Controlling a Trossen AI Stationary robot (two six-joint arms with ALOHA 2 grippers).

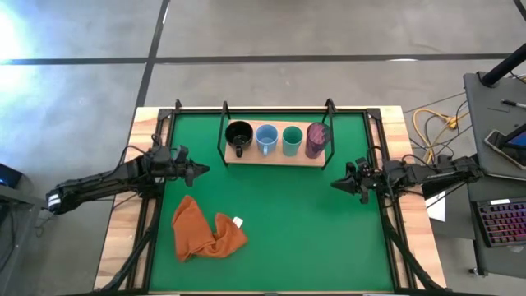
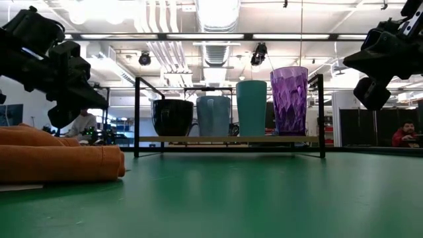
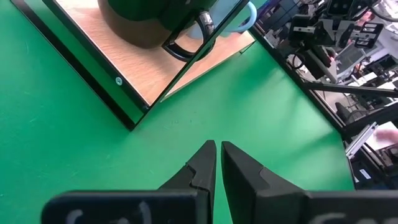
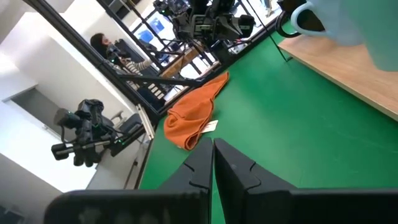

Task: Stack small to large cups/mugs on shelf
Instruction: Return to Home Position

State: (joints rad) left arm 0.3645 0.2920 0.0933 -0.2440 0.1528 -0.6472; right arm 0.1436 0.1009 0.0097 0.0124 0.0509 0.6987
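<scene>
Four stand in a row on the shelf (image 1: 275, 158) at 12 o'clock: black mug (image 1: 239, 136), blue mug (image 1: 265, 138), green cup (image 1: 292, 140), purple tumbler (image 1: 317, 138). I see left jaws at 9, right jaws at 3 o'clock, both pressed together.

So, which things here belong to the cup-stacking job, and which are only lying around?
Job: black mug, blue mug, green cup, purple tumbler, wooden shelf, left gripper, right gripper.
Lying about: orange cloth, green mat.
</scene>
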